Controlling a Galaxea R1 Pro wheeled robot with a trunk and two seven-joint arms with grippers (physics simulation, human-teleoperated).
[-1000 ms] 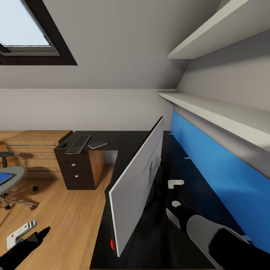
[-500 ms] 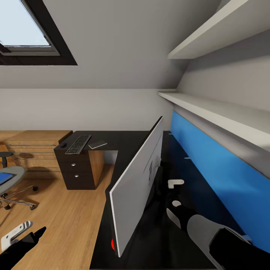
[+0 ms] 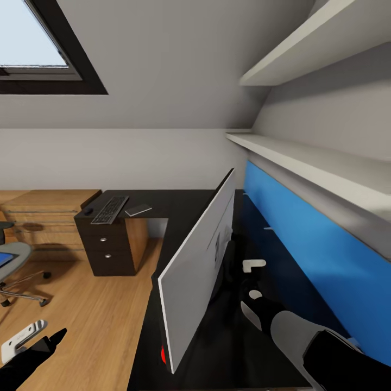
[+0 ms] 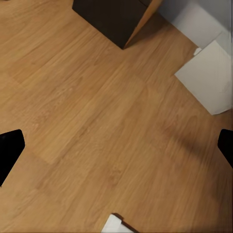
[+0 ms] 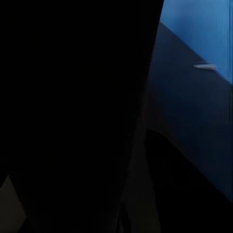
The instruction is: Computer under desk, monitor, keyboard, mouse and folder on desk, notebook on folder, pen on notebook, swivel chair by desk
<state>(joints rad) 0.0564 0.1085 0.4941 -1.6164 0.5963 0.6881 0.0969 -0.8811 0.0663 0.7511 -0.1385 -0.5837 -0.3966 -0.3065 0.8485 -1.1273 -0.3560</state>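
The monitor point(image 3: 198, 266) is held in the right gripper over the black desk point(image 3: 179, 203), its white back toward the camera and its edge running from near to far, a red dot at its near lower corner. The right gripper point(image 3: 251, 278) reaches in behind the monitor by its stand. On the far left end of the desk lie the keyboard point(image 3: 110, 209), the mouse point(image 3: 87, 210) just left of it, and the notebook point(image 3: 138, 209) just right of it. The pen point(image 3: 268, 228) I cannot make out. At the far left stands the swivel chair point(image 3: 13, 266) with the blue folder point(image 3: 4, 259) on its seat. The left gripper point(image 4: 116, 155) hangs over the wooden floor point(image 3: 92, 320), its jaws spread wide apart.
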